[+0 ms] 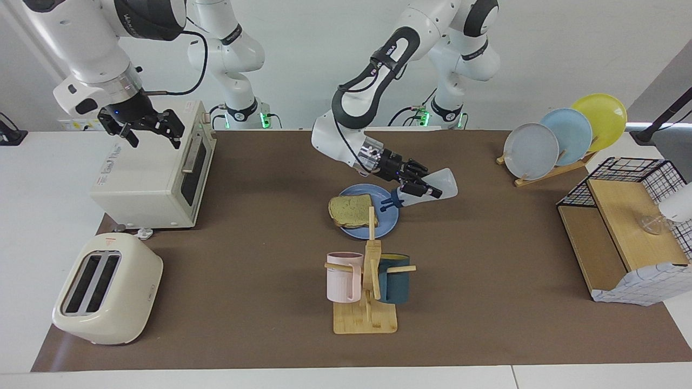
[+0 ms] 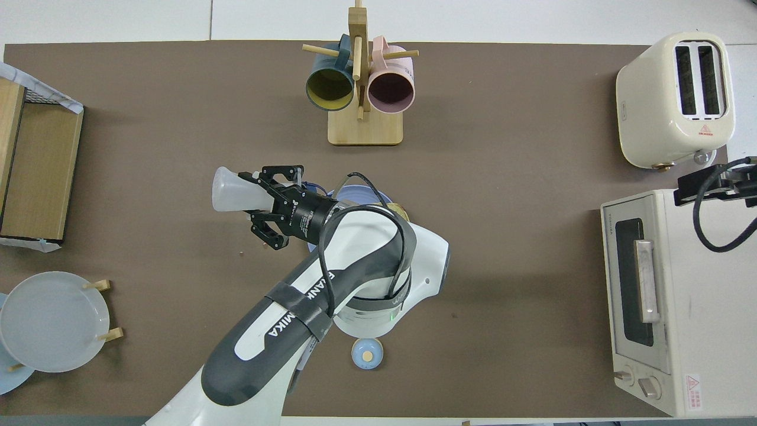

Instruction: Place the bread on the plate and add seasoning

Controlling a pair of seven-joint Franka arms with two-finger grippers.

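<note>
A white desk (image 1: pixel 21 227) carries a brown mat (image 1: pixel 486 302). On the mat, under the left hand (image 1: pixel 427 190), lies the blue plate (image 1: pixel 388 219). Past that plate, away from the arm's base, stands a wooden mug rack (image 1: pixel 365 319). At the right hand's (image 1: pixel 141 125) end sit a toaster oven (image 1: pixel 146 178) and a cream toaster (image 1: pixel 108 289). At the other end stand a plate rack (image 1: pixel 546 174) and a wire basket (image 1: pixel 621 227). A small blue-domed bell (image 2: pixel 367 354) sits near the left arm's base.
</note>
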